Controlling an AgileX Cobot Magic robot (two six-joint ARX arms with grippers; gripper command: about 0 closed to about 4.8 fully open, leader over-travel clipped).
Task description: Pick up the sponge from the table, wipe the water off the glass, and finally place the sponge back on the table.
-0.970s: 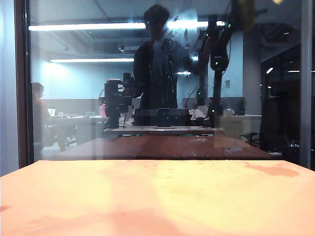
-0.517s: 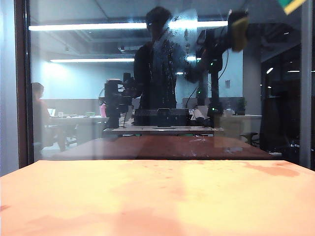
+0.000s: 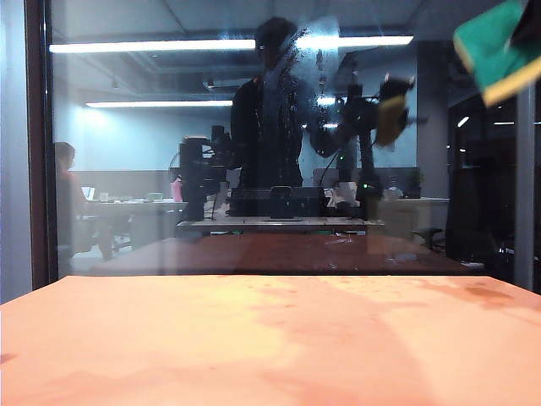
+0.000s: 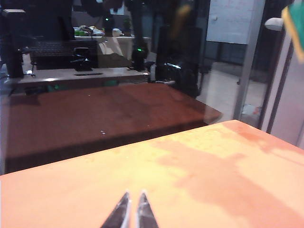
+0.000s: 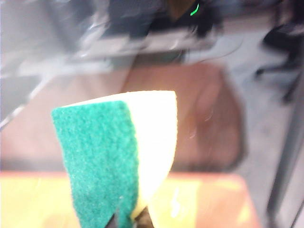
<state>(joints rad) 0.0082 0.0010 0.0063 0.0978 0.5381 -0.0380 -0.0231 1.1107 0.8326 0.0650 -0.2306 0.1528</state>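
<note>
Holding the sponge (image 3: pixel 497 49) high at the far right of the scene, the right gripper (image 5: pixel 127 219) has its fingers pinched tight on the block's lower edge; in the right wrist view the green scouring layer and the pale foam body rise away from the fingertips, so the long axis runs outward from the grip. The sponge hangs well above the table (image 3: pixel 254 355) and on the near side of the glass (image 3: pixel 152 169), tilted, with its green face turned partly toward the camera. Whether it touches the pane cannot be told from these views. Streaks and droplets of water (image 3: pixel 304 59) show on the glass toward the upper middle, left of the sponge. The left gripper (image 4: pixel 132 209) sits low over the near table, fingers almost together and holding nothing, well away from the work. Judged from this, the right arm alone is placed to act, and the next move depends on bringing a broad face of the sponge flat to the pane or down to the table.
</note>
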